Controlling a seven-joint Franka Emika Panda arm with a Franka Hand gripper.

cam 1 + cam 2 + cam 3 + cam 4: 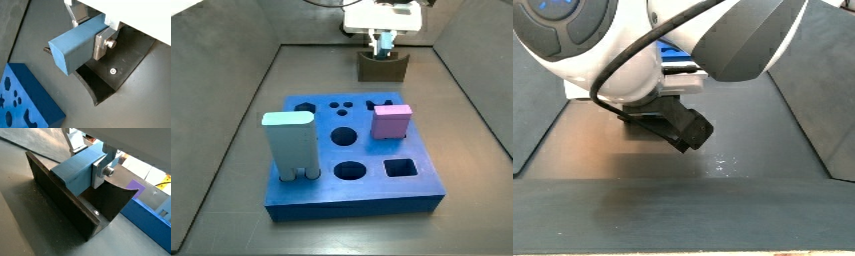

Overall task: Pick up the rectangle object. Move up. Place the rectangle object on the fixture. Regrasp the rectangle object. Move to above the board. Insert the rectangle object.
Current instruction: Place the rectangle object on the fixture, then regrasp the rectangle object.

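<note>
My gripper [91, 33] is shut on the rectangle object [75, 47], a thick blue block. One silver finger [103, 44] presses its broad face and the other finger [79, 20] is behind it. The same grip shows in a wrist view [92, 159], block [75, 174]. The block hangs right over the dark fixture [115, 75] [70, 208]; I cannot tell if they touch. In a side view the gripper [382, 44] is at the fixture [382, 67] at the far end. The blue board [352, 160] lies nearer, apart from the gripper.
On the board stand a flat pink block [390, 122] and a tall pale blue round-topped block [289, 145]. The board's corner shows in a wrist view [23, 100] beside the fixture. Dark walls enclose the floor. In a side view the arm [660, 40] hides most of the scene.
</note>
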